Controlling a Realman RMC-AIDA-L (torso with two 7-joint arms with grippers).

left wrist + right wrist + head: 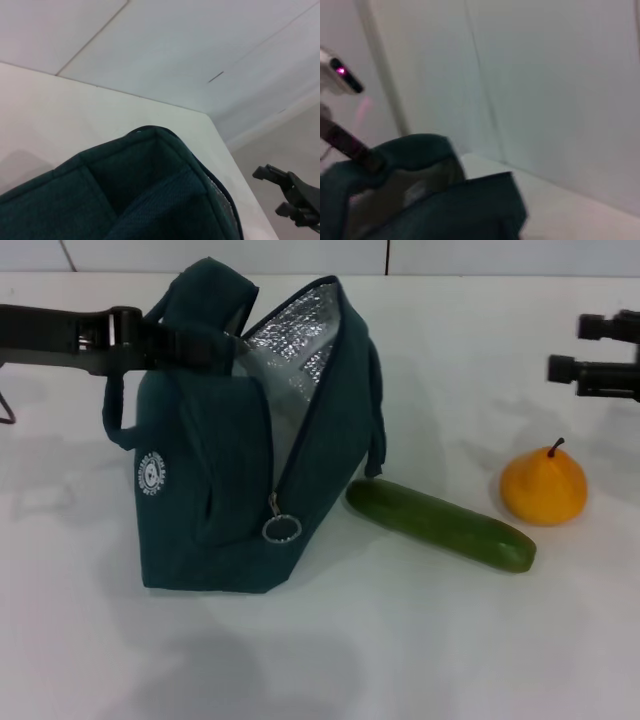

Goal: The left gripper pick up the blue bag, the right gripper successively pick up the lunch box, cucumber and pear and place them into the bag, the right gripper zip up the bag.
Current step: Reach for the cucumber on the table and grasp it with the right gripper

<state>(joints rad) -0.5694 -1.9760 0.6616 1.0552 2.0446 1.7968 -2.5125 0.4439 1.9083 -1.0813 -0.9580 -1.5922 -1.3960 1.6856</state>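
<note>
Standing on the desk: the large dark teal-blue fabric bag (235,490) is sitting upright on the white desk (400,640), its mouth gaping and its silver foil lining showing.
Lying beside it: the long, smooth, dark green cucumber (440,525) is resting on the desk just beside the bag's lower right corner, angling away from it.
Sitting farther right: the squat orange-yellow pear (543,486) with its short dark stem is standing near the cucumber's far end, not touching it.
Hanging on the bag: a ring zip pull (282,528) is dangling at the bottom of the open zip line, and a small white round logo (152,474) is showing on the side panel.
Left claw (205,345): the black two-fingered left claw is reaching in from the left and clamping the bag's upper handle edge, fingers closed on the fabric.
Right claw (562,348): the black right claw is hanging above the desk well apart from the bag, above and right of the pear, fingers spread and holding nothing.
Being cut off: the right arm is running out of the head view's edge; the bag's interior is lying partly in the light.
</note>
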